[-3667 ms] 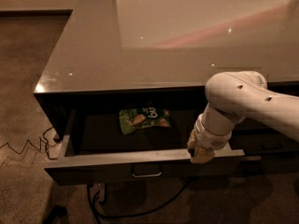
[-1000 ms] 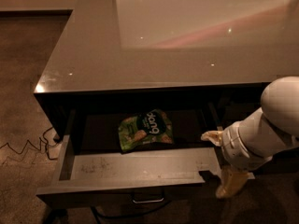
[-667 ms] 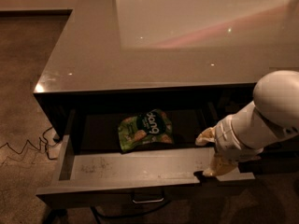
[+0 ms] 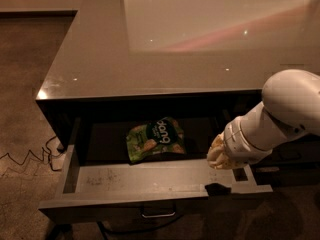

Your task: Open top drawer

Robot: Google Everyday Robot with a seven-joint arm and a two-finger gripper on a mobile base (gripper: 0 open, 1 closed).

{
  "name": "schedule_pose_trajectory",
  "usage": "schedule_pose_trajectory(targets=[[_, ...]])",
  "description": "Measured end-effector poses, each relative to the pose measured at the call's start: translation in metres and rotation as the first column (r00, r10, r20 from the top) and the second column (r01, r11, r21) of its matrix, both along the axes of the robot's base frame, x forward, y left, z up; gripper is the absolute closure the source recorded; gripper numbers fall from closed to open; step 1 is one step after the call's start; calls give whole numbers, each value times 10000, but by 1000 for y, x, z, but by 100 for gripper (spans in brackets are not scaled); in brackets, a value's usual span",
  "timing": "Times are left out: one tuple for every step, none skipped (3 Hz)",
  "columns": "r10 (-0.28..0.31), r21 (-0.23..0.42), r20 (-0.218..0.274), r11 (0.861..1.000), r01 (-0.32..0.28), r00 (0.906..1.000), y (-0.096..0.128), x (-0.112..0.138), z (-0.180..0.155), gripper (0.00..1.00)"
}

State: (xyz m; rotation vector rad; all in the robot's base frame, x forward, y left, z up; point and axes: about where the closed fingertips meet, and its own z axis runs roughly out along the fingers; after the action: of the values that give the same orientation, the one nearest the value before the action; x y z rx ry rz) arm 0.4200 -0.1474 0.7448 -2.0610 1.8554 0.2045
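- We see the gripper [image 4: 218,157] over the right end of the top drawer [image 4: 150,180], well above its grey floor and close behind its front edge. It shows as a pale yellowish lump, and it is nearly closed; nothing is visibly in its grasp.
- Behind it, the ribbed white wrist [image 4: 248,140] slopes up and to the right — away from the drawer — so the gripper points down and to the left.
- The wrist joins a large rounded white arm housing [image 4: 292,100], which sits at the right edge of the view in front of the cabinet's right side.
- The top drawer is pulled well out from under the glossy tabletop [image 4: 125,54], with its scuffed floor exposed. Its metal bar handle [image 4: 158,214] is at the middle of the front, below the rim.
- A green snack bag [image 4: 155,139] lies flat towards the back of the drawer, left of the gripper and apart from it.
- A thin cable [image 4: 25,159] trails over the floor at the left.
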Motion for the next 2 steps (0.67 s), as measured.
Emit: schedule_pose_trajectory(targets=[[0, 0, 0, 10000, 0, 10000, 0, 0, 0, 100], [31, 18, -58, 10000, -31, 10000, 2, 3, -3, 100]])
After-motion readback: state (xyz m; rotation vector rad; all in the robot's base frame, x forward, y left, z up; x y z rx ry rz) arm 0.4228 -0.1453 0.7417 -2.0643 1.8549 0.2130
